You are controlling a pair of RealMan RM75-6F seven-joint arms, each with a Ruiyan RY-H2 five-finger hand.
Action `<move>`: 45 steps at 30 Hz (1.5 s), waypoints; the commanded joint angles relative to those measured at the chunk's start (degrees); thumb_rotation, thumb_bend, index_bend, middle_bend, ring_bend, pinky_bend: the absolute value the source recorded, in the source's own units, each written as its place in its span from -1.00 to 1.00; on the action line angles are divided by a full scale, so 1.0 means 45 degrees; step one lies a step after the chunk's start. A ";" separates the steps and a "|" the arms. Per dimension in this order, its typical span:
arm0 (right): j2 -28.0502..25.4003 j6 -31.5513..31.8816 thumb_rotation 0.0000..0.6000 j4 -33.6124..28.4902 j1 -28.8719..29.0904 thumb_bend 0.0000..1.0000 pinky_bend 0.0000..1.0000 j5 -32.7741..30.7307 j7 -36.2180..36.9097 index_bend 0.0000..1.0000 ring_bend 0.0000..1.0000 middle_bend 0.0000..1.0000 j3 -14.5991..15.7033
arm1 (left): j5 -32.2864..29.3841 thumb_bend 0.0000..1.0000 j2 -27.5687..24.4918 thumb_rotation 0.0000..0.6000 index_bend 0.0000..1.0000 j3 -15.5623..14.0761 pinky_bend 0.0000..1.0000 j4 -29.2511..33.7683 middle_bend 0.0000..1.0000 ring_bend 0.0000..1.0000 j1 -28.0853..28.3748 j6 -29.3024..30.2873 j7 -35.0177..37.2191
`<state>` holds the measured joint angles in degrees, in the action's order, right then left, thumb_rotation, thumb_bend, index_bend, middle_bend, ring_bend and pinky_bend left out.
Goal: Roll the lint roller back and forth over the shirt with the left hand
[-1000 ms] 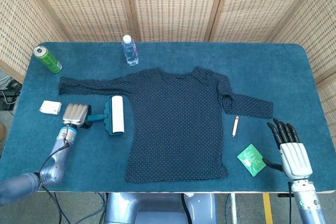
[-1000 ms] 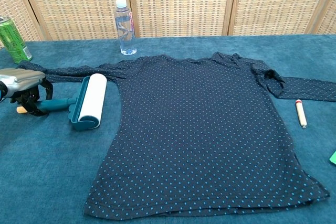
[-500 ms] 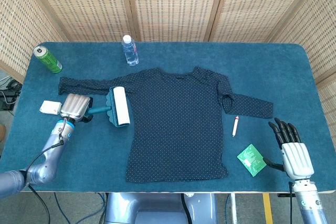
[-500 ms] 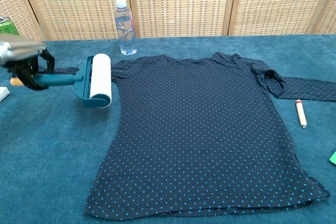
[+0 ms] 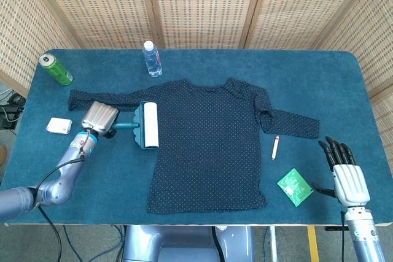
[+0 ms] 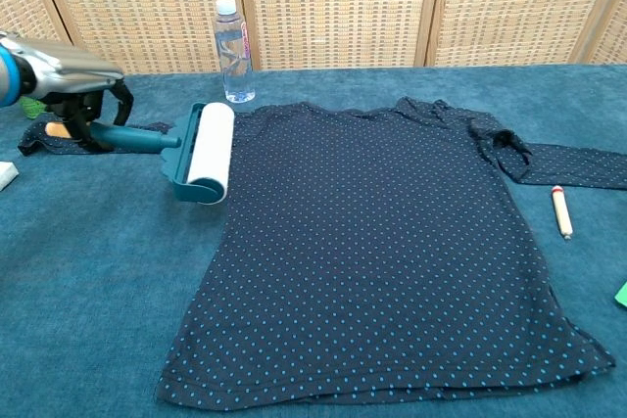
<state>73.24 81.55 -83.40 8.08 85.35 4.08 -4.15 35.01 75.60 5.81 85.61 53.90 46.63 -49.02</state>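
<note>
One hand does the work: the left hand (image 6: pixel 69 80) grips the lint roller (image 6: pixel 204 152) by its handle, the white drum just beyond its fingers, at the shirt's (image 6: pixel 382 242) left edge. Pushed on flat, the drum's sticky sheet could drag and bunch that loose edge. Far across the shirt, the right hand (image 5: pixel 345 177) lies spread, holding nothing.

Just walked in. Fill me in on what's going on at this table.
The robot's left hand holds the teal handle of a lint roller, whose white roll sits at the left edge of a dark dotted shirt spread flat on the blue table. The roller has barely reached the fabric. The right hand holds nothing, fingers apart, near a green packet and a small pen.
</note>
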 commanded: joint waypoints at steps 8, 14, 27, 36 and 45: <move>0.0158 -0.0427 1.00 0.0343 0.0124 -0.94 -1.00 -0.0480 -0.0093 -1.00 -1.00 -1.00 -0.0146 | -0.1062 0.08 0.1505 1.00 0.73 -0.0353 0.31 -0.1284 0.78 0.43 0.1270 -0.0292 -0.0954; 0.0150 -0.0505 1.00 0.0469 0.0132 -0.94 -1.00 -0.0675 0.0115 -1.00 -1.00 -1.00 -0.0250 | -0.2027 0.08 0.2779 1.00 0.74 -0.0650 0.31 -0.2193 0.78 0.43 0.2293 -0.0288 -0.1925; 0.0073 -0.0759 1.00 0.0595 0.0193 -0.94 -1.00 -0.0831 0.0546 -1.00 -1.00 -1.00 -0.0298 | -0.3473 0.08 0.4001 1.00 0.74 -0.0552 0.31 -0.2791 0.78 0.43 0.3770 -0.0095 -0.2967; -0.0005 -0.0815 1.00 0.0645 0.0193 -0.94 -1.00 -0.0857 0.0911 -1.00 -1.00 -1.00 -0.0319 | -0.5196 0.08 0.5200 1.00 0.74 -0.0018 0.31 -0.3361 0.78 0.43 0.5330 0.0246 -0.4287; -0.0029 -0.0956 1.00 0.0713 0.0236 -0.94 -1.00 -0.0880 0.1050 -1.00 -1.00 -1.00 -0.0299 | -0.6568 0.09 0.6378 1.00 0.74 0.0420 0.31 -0.4296 0.78 0.43 0.6472 0.0278 -0.5278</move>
<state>73.12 77.25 -80.19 9.14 81.38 8.78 -5.50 6.43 103.49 7.30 66.84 82.22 47.73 -72.11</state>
